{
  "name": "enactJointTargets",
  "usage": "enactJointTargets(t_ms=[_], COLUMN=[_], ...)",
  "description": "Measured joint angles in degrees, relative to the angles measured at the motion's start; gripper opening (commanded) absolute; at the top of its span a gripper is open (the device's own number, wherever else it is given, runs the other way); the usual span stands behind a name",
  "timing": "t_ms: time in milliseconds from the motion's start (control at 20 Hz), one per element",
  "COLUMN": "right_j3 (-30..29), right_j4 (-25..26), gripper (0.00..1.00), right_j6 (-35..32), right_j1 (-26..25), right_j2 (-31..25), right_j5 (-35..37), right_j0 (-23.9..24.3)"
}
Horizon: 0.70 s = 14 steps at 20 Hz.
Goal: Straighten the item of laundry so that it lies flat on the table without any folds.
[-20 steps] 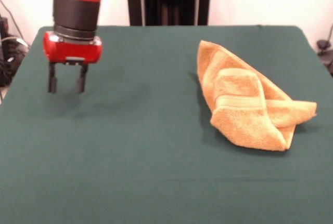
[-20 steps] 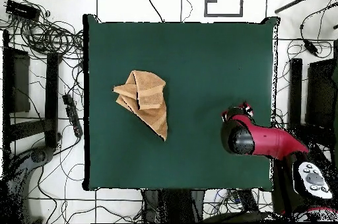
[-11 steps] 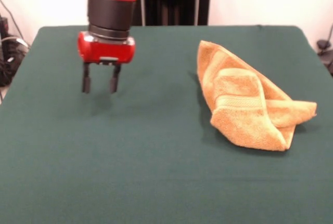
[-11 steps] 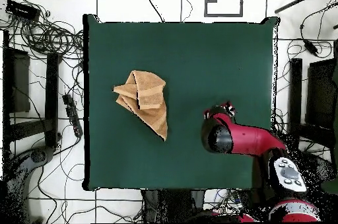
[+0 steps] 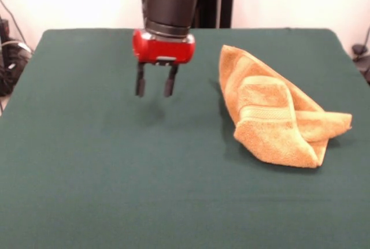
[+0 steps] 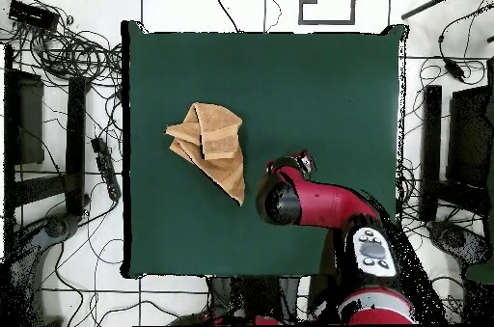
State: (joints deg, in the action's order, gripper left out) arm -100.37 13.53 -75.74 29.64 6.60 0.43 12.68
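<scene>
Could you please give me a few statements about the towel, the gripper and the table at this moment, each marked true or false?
1. The towel lies flat with no folds. False: it is bunched, with several layers folded over one another.
2. The gripper is open and holds nothing. True: its two fingers stand apart with only air between them.
3. The gripper is touching the towel. False: it hangs beside the towel with bare table between them.
4. A woven band stripe shows on the towel's folded part in the front view. True.
5. The towel hangs over the table's edge. False: in the overhead view it lies wholly on the green surface.
</scene>
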Motion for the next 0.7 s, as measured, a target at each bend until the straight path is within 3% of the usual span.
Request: enactJointTargets(t_ms=[300,700], right_j3=[-3.2,-6.6], right_j4=[-3.2,-5.9], gripper=[1.00,1.00], right_j6=[0.0,0.0], right_j1=[4.0,8.9], right_j2=[0.0,-1.5], right_j5=[0.0,0.4], right_j0=[-1.4,1.8])
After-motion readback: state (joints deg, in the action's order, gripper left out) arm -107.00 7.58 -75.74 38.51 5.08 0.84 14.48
